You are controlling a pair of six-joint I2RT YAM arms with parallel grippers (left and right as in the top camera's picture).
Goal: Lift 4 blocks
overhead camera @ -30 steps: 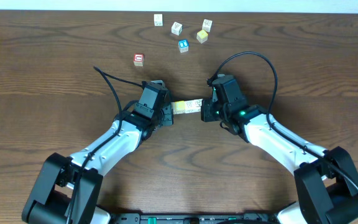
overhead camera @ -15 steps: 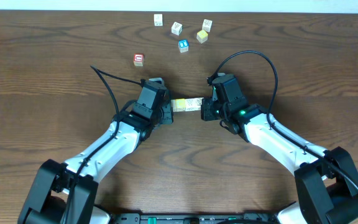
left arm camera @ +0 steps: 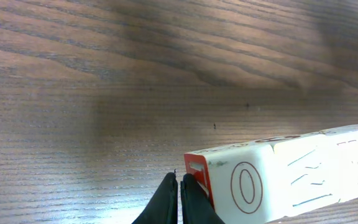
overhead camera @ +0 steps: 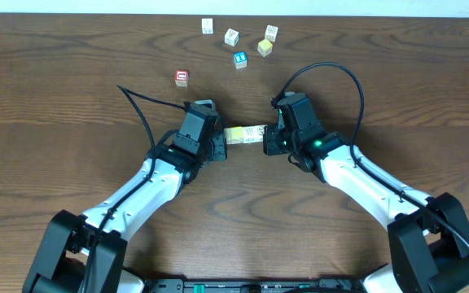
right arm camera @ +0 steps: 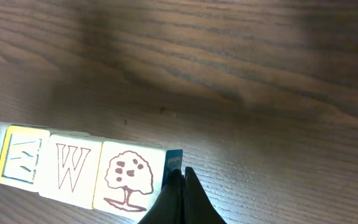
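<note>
Soft, even light keeps the dark brown wooden table (overhead camera: 63,89) sharp overhead. Wrist views show broad diffuse shadows on its grain and a pale sheen.

From my overhead feed I see a dark brown wood-grain table (overhead camera: 55,106). A red-faced cube (overhead camera: 181,78) sits on it toward the far side, left of centre. A blue-faced cube (overhead camera: 239,59) lies farther back and to its right, well apart from it. A pale strip (overhead camera: 381,6) runs beyond the table's far edge
</note>
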